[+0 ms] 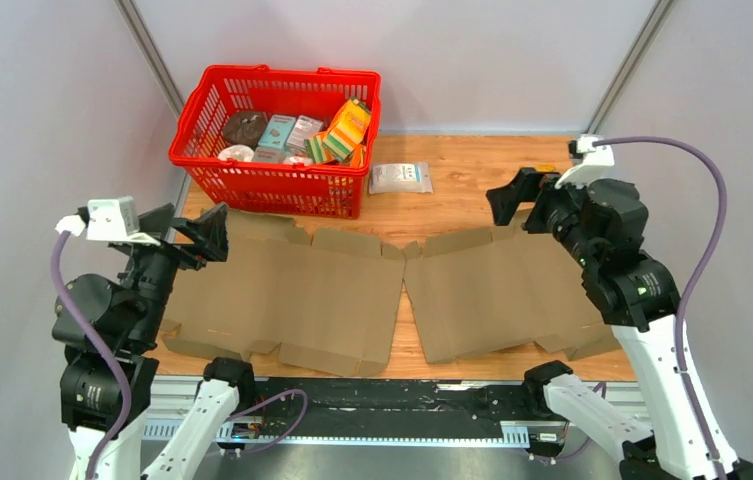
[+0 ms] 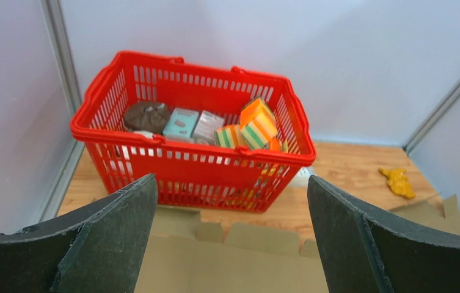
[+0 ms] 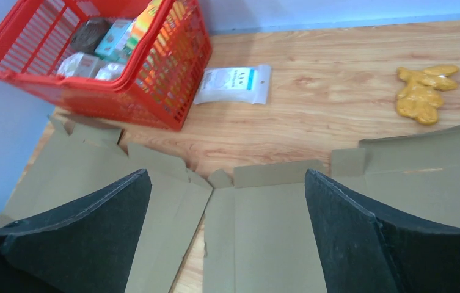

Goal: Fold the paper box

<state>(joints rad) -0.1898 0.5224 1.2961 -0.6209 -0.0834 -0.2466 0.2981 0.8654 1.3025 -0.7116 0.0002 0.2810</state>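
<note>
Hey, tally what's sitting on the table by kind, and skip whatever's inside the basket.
Flat cardboard blanks: 2
Red basket: 1
White pouch: 1
Yellow lumpy thing: 1
Total: 5

The red basket (image 1: 277,140) blocks the far-left corner of the worktop (image 1: 472,160). Its near wall stands at the far edge of the left cardboard sheet (image 1: 282,295); contact cannot be confirmed. Both sheets lie flat, leaving the space above them open. Between the basket and the right wall, bare worktop allows passage, interrupted by a white pouch (image 1: 400,178) and a yellow object (image 3: 423,91) just beyond the right sheet (image 1: 497,290). The side walls (image 1: 42,120) stand close beside the left hand (image 2: 230,183) and right hand (image 3: 227,174), both spread wide.
</note>
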